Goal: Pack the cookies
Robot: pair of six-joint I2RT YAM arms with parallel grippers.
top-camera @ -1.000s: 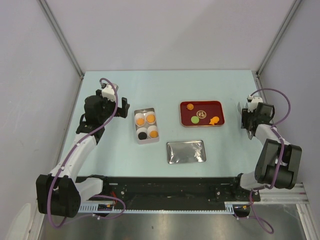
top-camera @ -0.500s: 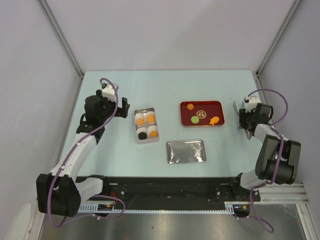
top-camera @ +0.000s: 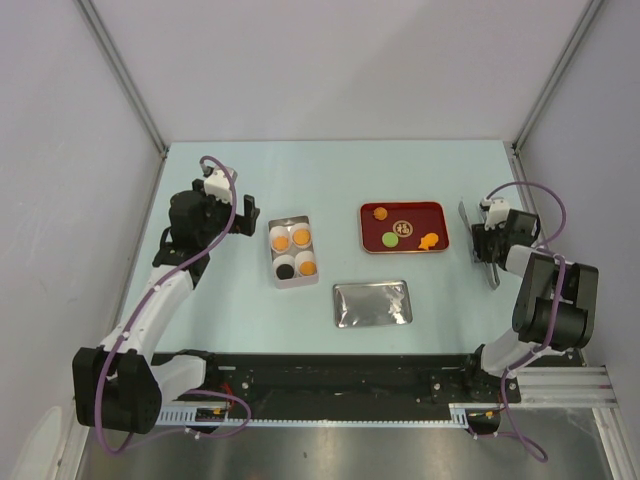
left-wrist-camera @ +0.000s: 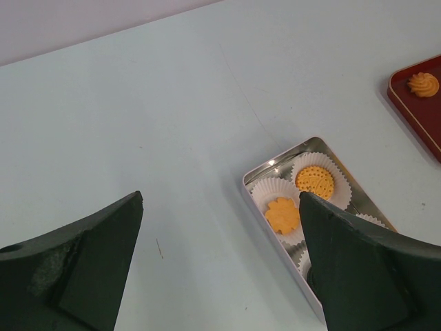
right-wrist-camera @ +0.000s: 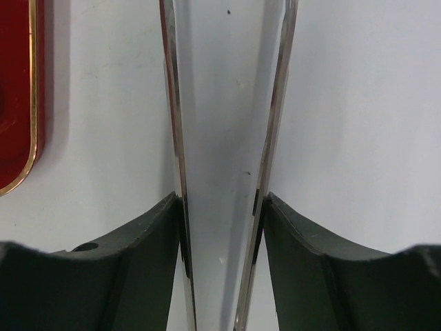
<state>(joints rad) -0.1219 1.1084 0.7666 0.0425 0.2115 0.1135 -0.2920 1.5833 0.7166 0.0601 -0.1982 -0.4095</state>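
Four cookies (top-camera: 281, 240) are seen seated in white paper cups (left-wrist-camera: 270, 189) inside a small metal tin (top-camera: 291, 218), left of the middle of the pale worktop (top-camera: 330, 180): three orange and one black. Three more are found on the red tray (top-camera: 415, 212) to the right of the tin and well apart from it. One orange cookie is at the tray's far left corner; a green one and an orange fancy one are set along its near side. A flat shiny metal piece (top-camera: 372, 303), probably the tin's lid, is laid nearer the arms, between tin and tray.

The left jaws are spread wide and nothing is held in them; they are hung over bare worktop just left of the tin. The right jaws are clenched on a pair of metal tongs (right-wrist-camera: 171, 103), with a black finger (right-wrist-camera: 138, 276) pressed against each blade from outside. The tongs are held just right of the tray, not touching it
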